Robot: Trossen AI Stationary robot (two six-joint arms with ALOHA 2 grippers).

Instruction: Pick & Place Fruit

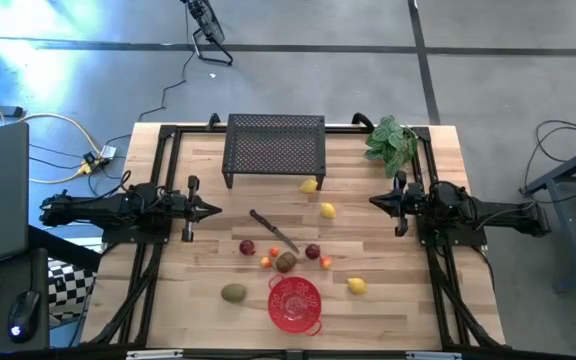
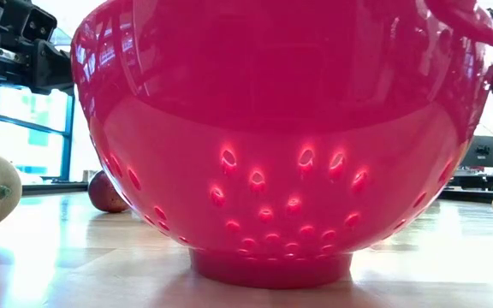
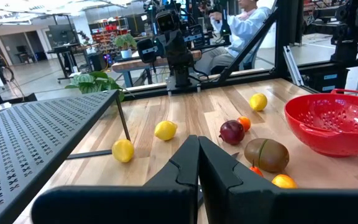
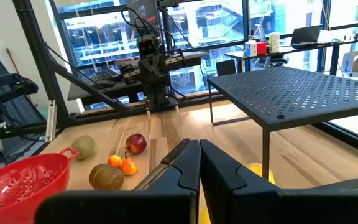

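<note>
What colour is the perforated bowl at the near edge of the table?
The colander is red, with small drain holes; the low view shows it best.

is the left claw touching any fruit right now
Apart. The high view shows the left claw at the table's left side, with bare wood between it and the nearest dark red fruit.

Grey concrete floor [image 1: 508, 60] being crossed by cables, tall windows [image 4: 185, 28] being lit by daylight, far desks [image 3: 73, 53] being crowded with equipment, a seated person [image 3: 241, 28] being glimpsed beyond.
</note>
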